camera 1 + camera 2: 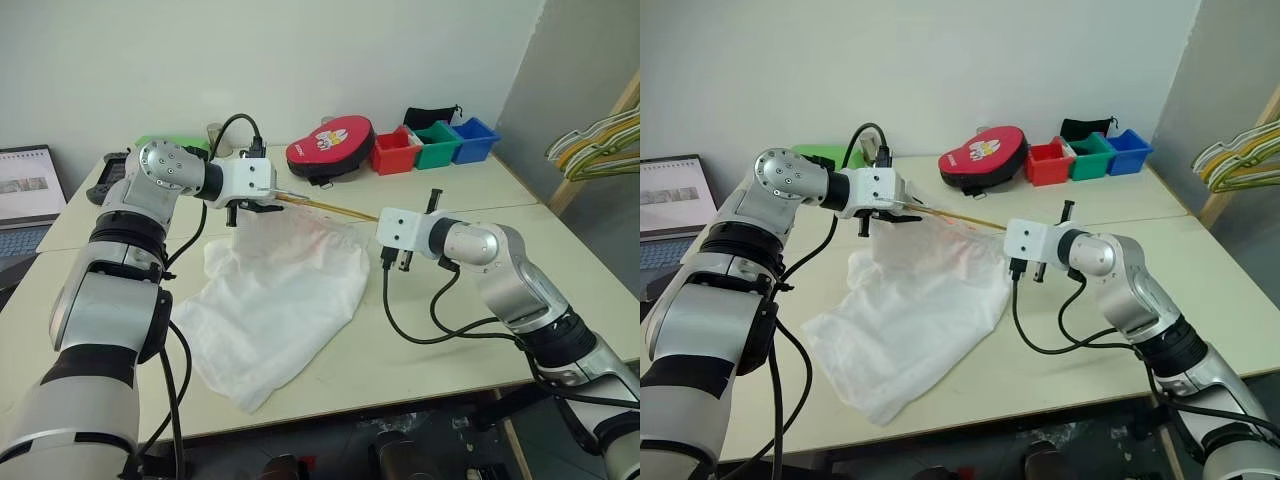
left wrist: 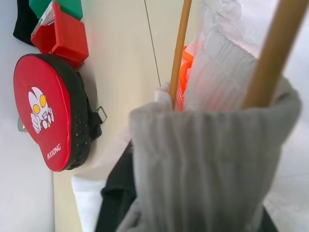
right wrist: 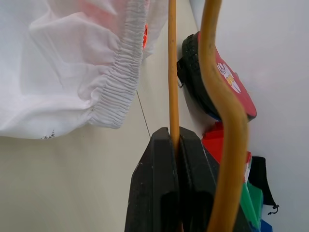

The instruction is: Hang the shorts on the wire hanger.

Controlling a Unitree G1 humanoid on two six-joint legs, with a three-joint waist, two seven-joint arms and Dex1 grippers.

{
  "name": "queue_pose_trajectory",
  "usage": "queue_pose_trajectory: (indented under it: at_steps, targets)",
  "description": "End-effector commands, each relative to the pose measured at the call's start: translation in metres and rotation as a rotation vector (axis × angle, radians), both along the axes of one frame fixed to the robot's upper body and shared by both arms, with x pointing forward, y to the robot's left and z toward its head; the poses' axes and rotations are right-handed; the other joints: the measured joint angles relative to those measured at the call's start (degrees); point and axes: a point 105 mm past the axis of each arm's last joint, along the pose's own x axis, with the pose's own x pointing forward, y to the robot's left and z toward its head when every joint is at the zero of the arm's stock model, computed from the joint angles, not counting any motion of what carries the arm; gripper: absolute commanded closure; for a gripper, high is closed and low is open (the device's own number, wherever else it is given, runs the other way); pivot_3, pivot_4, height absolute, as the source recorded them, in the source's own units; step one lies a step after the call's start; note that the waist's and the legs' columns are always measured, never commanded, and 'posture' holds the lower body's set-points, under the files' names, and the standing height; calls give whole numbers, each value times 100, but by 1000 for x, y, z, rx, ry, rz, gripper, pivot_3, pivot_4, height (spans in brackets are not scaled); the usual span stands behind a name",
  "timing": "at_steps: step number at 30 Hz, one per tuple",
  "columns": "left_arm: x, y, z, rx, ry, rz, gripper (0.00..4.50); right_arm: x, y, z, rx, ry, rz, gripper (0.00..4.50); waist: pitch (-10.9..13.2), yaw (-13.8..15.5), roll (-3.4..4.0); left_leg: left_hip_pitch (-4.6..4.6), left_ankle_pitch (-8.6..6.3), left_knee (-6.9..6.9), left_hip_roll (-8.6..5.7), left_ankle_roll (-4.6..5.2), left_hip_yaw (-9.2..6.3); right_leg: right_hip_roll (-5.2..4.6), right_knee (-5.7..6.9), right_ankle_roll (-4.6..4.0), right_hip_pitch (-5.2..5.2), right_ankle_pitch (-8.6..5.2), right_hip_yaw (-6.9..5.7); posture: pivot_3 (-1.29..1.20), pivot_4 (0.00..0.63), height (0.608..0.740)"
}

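Item: wire hanger (image 1: pixel 330 209), long axis spanning between my grippers. My right gripper (image 3: pixel 175 145) clamps its wire. My left gripper (image 1: pixel 262 203), apparently closed on the waistband, holds the shorts (image 1: pixel 275 300) at the hanger's far end; the rest drapes onto the table (image 1: pixel 450 330).

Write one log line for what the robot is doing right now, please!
step: threading shorts onto wire hanger | left gripper: at waistband, grip unclear | right gripper: shut on hanger wire | shorts: mostly on table
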Motion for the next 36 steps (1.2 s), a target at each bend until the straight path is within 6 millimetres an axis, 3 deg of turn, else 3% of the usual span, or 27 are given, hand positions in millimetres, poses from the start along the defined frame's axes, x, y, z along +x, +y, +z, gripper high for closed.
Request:
queue_pose_trajectory:
  at_steps: [1,4,11,16,25,28,30,36]
  targets:
    - [1,-8,10,-23,-57,-25,4305,-6,12,21,40,-74,60,4500,0,-2,0,0,0,0,0,0,0,0,0,0,0,0,0,-118,0,740]
    - [3,-9,11,-25,-71,-15,4498,-6,11,20,48,-65,53,4500,-3,-9,-4,0,1,0,0,-1,-1,-1,1,0,0,0,-1,-118,0,740]
    - [5,-8,8,-29,-70,1,4498,-11,9,13,94,29,52,4500,-6,-16,-6,0,1,1,-1,-2,-2,-1,2,0,0,0,-1,-128,1,740]
    - [2,-8,2,-69,-51,3,4500,-21,7,12,164,150,56,3328,-8,-20,-7,0,2,2,0,-2,-6,-1,5,-1,0,1,-3,-128,1,740]
    - [-17,0,-25,-125,30,5,4500,-41,-17,15,311,405,16,1134,-19,-28,-13,-1,2,7,0,-2,-15,-5,9,-1,2,1,-10,-139,23,740]
    - [-35,14,-35,-154,80,28,4500,-20,-55,21,533,543,-137,583,-19,-52,-13,4,3,6,0,-2,-16,-5,10,-2,6,1,-8,-138,28,740]
    - [-45,26,-39,-150,94,59,4500,-16,-66,13,626,648,-172,160,-21,-114,-14,8,3,6,0,-2,-14,-7,9,-4,7,3,-5,-122,32,740]
    - [-61,34,-32,-202,129,110,4500,-13,-48,-21,775,899,-165,13,-21,-143,-14,10,8,3,3,6,-29,-14,16,-9,10,5,-20,-82,38,740]
